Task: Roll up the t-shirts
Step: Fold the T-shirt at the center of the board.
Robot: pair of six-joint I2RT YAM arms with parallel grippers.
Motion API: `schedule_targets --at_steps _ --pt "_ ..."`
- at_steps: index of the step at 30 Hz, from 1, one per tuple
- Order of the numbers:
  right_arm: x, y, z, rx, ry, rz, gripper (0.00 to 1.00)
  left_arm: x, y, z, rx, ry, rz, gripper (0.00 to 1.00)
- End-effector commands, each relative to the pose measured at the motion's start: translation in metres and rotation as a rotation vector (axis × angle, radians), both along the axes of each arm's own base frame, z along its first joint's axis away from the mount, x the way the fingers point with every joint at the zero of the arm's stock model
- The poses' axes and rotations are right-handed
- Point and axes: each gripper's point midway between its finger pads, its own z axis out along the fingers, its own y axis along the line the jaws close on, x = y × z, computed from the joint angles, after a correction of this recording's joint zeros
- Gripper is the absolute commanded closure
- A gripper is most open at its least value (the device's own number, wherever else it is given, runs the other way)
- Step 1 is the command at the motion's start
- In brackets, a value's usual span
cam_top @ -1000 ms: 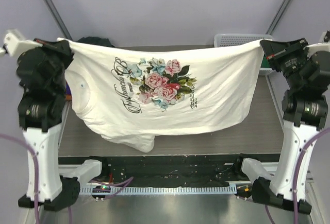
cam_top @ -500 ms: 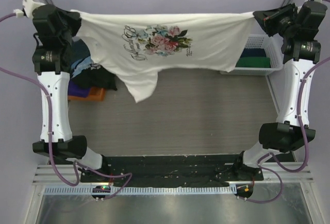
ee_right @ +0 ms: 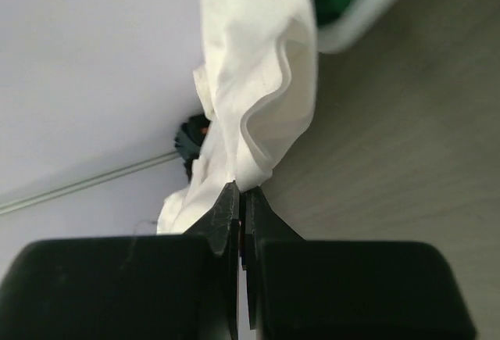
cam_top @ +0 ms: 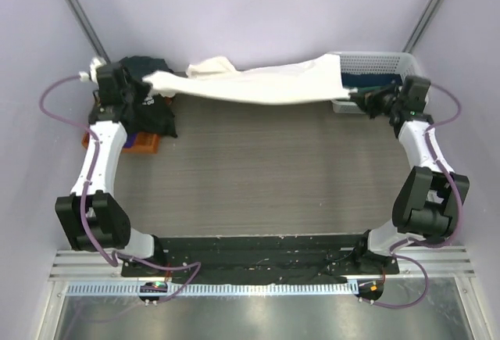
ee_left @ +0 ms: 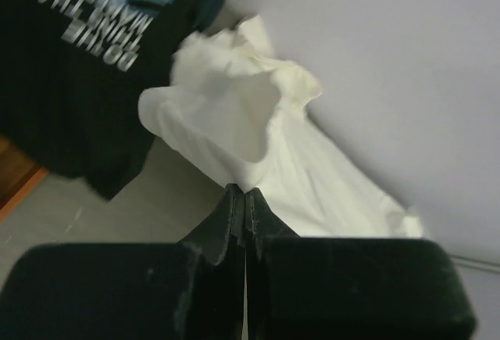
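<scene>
Left gripper (cam_top: 148,83) and right gripper (cam_top: 352,95) clamp cream tee (cam_top: 266,86) ends, stretched leftward from lattice basket (cam_top: 375,62). Not flat yet, no roll started; black tee (cam_top: 154,112) waiting.

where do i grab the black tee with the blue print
Probably the black tee by its loose corner that spills off the orange tray onto the table; come in low from the open table on its right, since the rest lies bunched on the pile.
</scene>
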Motion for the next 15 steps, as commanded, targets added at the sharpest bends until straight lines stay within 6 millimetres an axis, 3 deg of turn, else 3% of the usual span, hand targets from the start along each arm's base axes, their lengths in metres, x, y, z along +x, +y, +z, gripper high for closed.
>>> schedule_targets --at_steps 1,4,5,8,10,11,13,14,15 --pt "-0.041 0.008 -0.019 -0.056 -0.047 0.025 0.99 -0.054 0.006 -0.006 0.016 -0.072 0.052 1.0" --pt "-0.072 0.009 -0.059 -0.087 0.018 0.001 0.99 -0.089 0.009 -0.025 0.03 -0.049 0.081 1.0" --pt "-0.079 0.01 -0.068 -0.099 0.028 0.002 0.99 -0.1 0.007 -0.054 0.027 0.002 0.08 1.0" --pt "-0.107 0.015 -0.09 -0.113 0.058 -0.005 0.99 -0.134 0.003 -0.09 0.006 0.039 0.085 1.0" --pt "-0.126 0.016 -0.115 -0.124 0.115 -0.014 0.99 -0.151 0.001 -0.101 0.003 0.045 0.084 1.0" --pt "-0.134 0.017 -0.11 -0.142 0.09 -0.017 0.99 -0.164 0.002 -0.098 0.011 0.017 0.1 1.0" --pt "-0.153 0.019 -0.13 -0.161 0.138 -0.018 0.99 -0.187 0.004 -0.123 0.038 0.096 0.108 1.0" --pt "-0.159 0.019 -0.13 -0.177 0.128 -0.026 0.99 -0.199 0.006 -0.12 0.05 0.083 0.121 1.0" --pt "-0.168 0.02 -0.139 -0.184 0.146 -0.024 0.99 -0.209 0.009 -0.131 0.062 0.117 0.144 1.0"
